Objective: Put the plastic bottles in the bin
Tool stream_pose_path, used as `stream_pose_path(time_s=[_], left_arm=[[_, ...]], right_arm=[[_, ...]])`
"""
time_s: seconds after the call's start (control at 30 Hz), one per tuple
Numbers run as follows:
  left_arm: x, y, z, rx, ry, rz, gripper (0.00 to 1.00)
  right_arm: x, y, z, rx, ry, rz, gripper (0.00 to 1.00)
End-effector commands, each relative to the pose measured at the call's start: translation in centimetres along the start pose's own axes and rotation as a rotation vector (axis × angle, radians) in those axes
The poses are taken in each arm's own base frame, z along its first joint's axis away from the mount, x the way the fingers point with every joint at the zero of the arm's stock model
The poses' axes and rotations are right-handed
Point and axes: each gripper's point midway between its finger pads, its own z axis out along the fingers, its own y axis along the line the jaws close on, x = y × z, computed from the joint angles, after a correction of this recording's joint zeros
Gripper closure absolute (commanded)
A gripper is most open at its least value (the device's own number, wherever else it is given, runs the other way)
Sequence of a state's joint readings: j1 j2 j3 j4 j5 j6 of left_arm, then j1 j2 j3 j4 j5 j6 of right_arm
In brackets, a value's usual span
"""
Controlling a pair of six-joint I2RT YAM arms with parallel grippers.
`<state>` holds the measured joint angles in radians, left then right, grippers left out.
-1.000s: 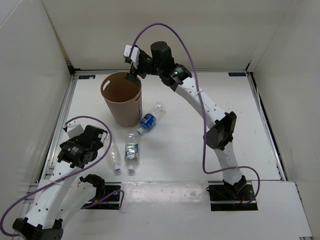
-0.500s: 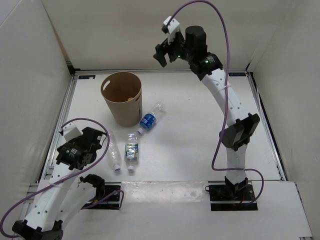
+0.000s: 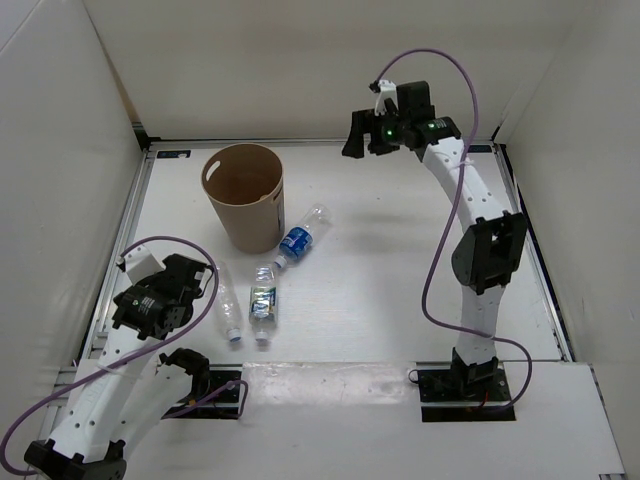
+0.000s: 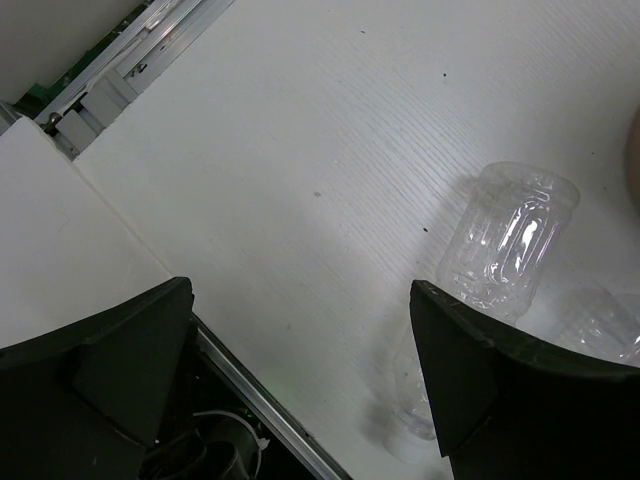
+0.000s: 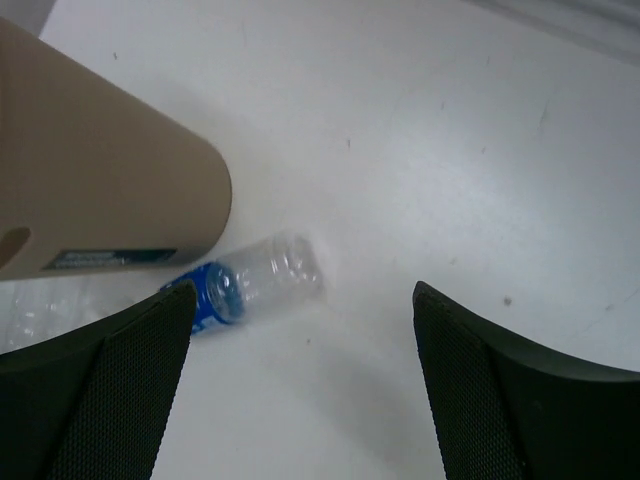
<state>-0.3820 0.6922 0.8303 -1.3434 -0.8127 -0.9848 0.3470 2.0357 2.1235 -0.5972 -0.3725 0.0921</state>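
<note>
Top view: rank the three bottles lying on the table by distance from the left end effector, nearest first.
1. Plain clear bottle, just right of the left end effector.
2. Green-blue-label bottle, alongside the plain one, a step further right.
3. Blue-label bottle, farther up the table, by the foot of the bin.

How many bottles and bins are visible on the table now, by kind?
Bottles: 3 (blue-label bottle, green-label bottle, plain clear bottle), all lying on the table
Bin: 1, upright
Total: 4
</note>
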Motion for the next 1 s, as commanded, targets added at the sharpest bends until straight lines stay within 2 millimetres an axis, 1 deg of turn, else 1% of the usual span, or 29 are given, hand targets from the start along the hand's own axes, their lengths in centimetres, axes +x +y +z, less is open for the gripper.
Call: stream_pose_path(time_s=[0.0,0.07,0.13,0.2,0.33,0.37,0.4,0.43,0.47,0.5,0.53,0.57,0.63,0.67,0.7,0.73,0.77,0.8,0.83,0.87,0.9,0.93,0.97], left_arm=[[-0.4,0.4,-0.1,-0.018,-0.018,-0.002,0.0],[-0.4,0.5,-0.1,-0.022,-0.017,0.004,0.0],[-0.4,0.4,-0.1,-0.024,-0.015,0.004,0.0],[-0.4,0.4,-0.1,-0.024,-0.014,0.006,0.0],[-0.4,0.3,-0.1,-0.022,-0.015,0.001,0.0],[-0.4,0.4,-0.1,-0.023,-0.015,-0.001,0.0],[-0.4,0.4,-0.1,-0.023,-0.016,0.002,0.0],[-0.4,0.4,-0.1,-0.022,-0.015,0.003,0.0],[-0.3,0.4,0.0,-0.026,-0.013,0.006,0.0],[-0.4,0.4,0.0,-0.026,-0.015,0.005,0.0],[-0.4,0.4,-0.1,-0.027,-0.014,0.005,0.0],[-0.4,0.4,-0.1,-0.025,-0.015,0.003,0.0],[-0.4,0.4,0.0,-0.029,-0.013,0.004,0.0],[-0.3,0.5,0.0,-0.029,-0.011,0.007,0.0],[-0.3,0.4,-0.1,-0.027,-0.011,0.004,0.0],[-0.3,0.4,0.0,-0.029,-0.009,0.005,0.0],[-0.3,0.5,0.0,-0.031,-0.012,0.005,0.0],[-0.2,0.5,0.0,-0.03,-0.009,0.009,0.0],[-0.3,0.4,0.0,-0.029,-0.012,0.006,0.0],[-0.3,0.4,0.0,-0.031,-0.01,0.007,0.0],[-0.2,0.4,0.0,-0.032,-0.007,0.009,0.0],[-0.3,0.4,0.0,-0.03,-0.01,0.006,0.0],[-0.3,0.4,0.0,-0.034,-0.01,0.006,0.0]], right_arm=[[3.5,0.8,1.1,-0.073,0.099,0.113,0.1],[4.5,0.8,1.5,-0.087,0.124,0.139,0.1],[4.9,0.9,1.9,-0.092,0.135,0.139,0.1],[4.6,1.3,2.0,-0.102,0.13,0.13,0.1],[4.7,1.6,2.7,-0.107,0.133,0.086,0.1],[5.1,1.7,3.0,-0.115,0.144,0.073,0.1],[5.6,2.3,3.2,-0.143,0.156,0.04,0.1],[6.5,2.9,3.6,-0.19,0.178,0.023,0.1],[8.2,3.5,3.8,-0.234,0.234,-0.034,0.1],[8.6,4.1,3.7,-0.292,0.245,-0.125,0.1],[9.6,3.7,4.5,-0.303,0.27,-0.2,0.1],[10.9,3.8,4.4,-0.293,0.32,-0.26,0.1],[11.7,3.0,5.1,-0.27,0.341,-0.334,0.1],[12.0,3.0,5.3,-0.273,0.348,-0.365,0.1],[11.7,3.3,5.3,-0.28,0.342,-0.383,0.1],[12.3,2.9,5.8,-0.286,0.358,-0.382,0.1],[13.5,2.9,5.4,-0.303,0.407,-0.389,0.1],[13.8,3.5,6.0,-0.319,0.423,-0.399,0.1],[13.4,3.7,5.5,-0.323,0.439,-0.405,0.1],[16.0,3.3,6.0,-0.33,0.527,-0.358,0.1],[15.2,3.7,5.9,-0.326,0.519,-0.355,0.1],[15.4,4.0,5.8,-0.317,0.536,-0.29,0.1],[15.6,4.7,5.7,-0.334,0.544,-0.204,0.1]])
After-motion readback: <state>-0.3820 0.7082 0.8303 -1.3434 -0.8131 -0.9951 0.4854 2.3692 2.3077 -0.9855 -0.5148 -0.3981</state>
